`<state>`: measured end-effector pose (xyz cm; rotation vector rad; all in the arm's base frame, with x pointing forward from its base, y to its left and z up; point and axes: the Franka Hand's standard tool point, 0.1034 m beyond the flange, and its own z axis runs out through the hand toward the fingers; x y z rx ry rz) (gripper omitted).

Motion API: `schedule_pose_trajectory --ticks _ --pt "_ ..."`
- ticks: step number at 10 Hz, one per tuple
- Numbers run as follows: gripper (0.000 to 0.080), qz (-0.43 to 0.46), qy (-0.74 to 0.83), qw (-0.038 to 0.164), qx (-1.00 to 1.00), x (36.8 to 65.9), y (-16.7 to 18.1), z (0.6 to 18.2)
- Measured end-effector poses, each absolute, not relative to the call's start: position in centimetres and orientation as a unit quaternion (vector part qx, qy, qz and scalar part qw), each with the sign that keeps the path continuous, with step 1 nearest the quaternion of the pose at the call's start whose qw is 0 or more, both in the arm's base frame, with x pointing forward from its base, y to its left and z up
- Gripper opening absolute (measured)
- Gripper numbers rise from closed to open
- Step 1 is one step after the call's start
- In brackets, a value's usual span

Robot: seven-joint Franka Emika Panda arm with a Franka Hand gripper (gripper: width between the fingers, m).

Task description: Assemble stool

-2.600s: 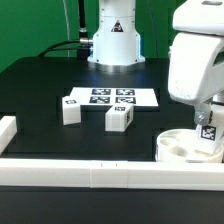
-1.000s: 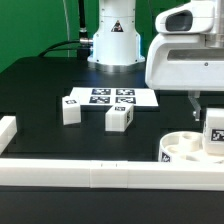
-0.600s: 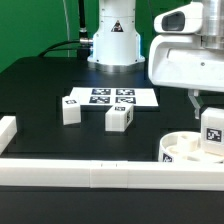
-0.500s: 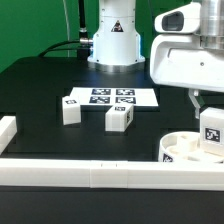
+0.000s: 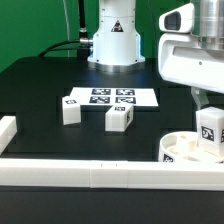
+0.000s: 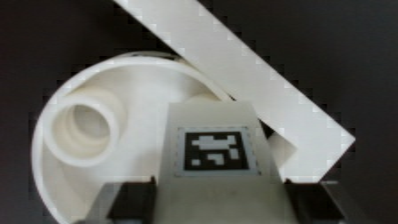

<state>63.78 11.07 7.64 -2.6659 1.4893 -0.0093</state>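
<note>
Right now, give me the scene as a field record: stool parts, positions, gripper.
seat: round white disc at the exterior view's right, just behind the front bar
seated leg: tagged leg upright on the seat; seating depth cannot be told
loose legs: first leg toward the exterior view's left, second leg to its right, apart, both by the marker board
gripper: gripper straddles the seated leg's top; closed, holding it
</note>
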Motion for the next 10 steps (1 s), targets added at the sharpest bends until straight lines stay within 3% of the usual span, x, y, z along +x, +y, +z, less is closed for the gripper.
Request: schedule_pose_trajectory --ticks 10 --pt "0.034 0.021 0.742 0.059 -0.668 63.91 11.45 7.65"
